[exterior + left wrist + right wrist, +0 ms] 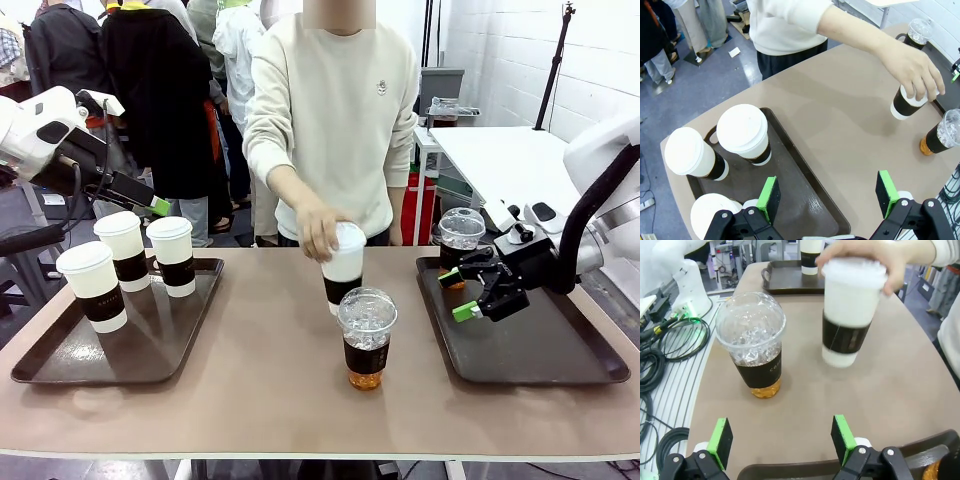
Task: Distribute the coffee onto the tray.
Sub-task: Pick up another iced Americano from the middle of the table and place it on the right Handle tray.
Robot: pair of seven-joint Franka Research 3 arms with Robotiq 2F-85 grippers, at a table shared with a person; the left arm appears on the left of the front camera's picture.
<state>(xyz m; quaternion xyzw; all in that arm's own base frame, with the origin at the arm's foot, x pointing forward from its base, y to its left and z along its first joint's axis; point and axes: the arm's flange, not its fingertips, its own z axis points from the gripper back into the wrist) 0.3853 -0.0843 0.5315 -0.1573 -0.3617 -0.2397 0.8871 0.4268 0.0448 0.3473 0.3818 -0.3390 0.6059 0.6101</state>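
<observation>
A tan table [250, 410] stands between the robot and a person in a cream sweatshirt, with other people crowded behind. A dark brown left tray [60, 365] lies by the table's left edge. It carries three lidded white paper cups in dark sleeves: the nearest cup [92, 285], the middle cup [122, 250] and the cup by the tray's far right corner [172, 255]. The left gripper [829, 192] hangs in the air over this tray, its green pads spread wide with nothing between them. At the table's middle the person's hand [318, 228] grips the lid of a fourth paper cup [343, 265]. Just in front of it, toward the near edge, a dome-lidded iced coffee [366, 335] stands on the bare table. A second iced coffee [461, 238] stands in the far left corner of the right tray [560, 350]. The right gripper [457, 295] hovers over that tray's left edge, just beside this cup, with its fingers apart and empty, pointing at the table's middle
</observation>
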